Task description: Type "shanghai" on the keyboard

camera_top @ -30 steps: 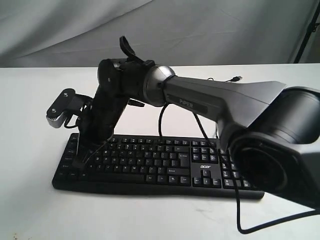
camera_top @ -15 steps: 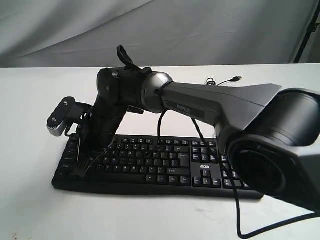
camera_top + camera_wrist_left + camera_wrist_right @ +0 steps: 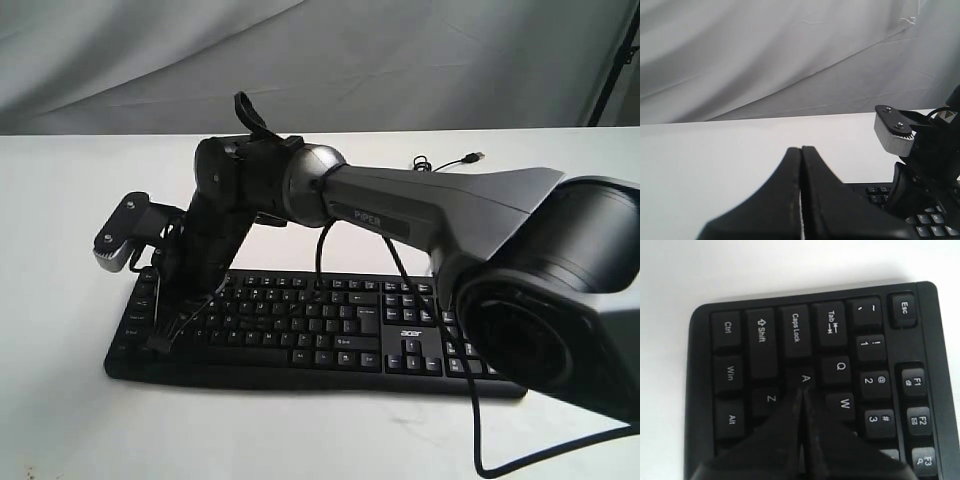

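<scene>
The keyboard [image 3: 330, 320] is laid flat on the tabletop [image 3: 60, 250]; it is judged rigid and light, its springy keys to be pressed, not gripped. The right claw [image 3: 801, 392], pressed together, is poised at the A key [image 3: 805, 378]; the left claw [image 3: 801, 155] is likewise closed

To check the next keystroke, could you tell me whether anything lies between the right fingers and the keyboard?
Nothing visible does: the shut right fingers point straight at the A key on the keyboard.

keyboard [image 3: 330, 335] partly hidden behind right arm [image 3: 420, 205]
</scene>
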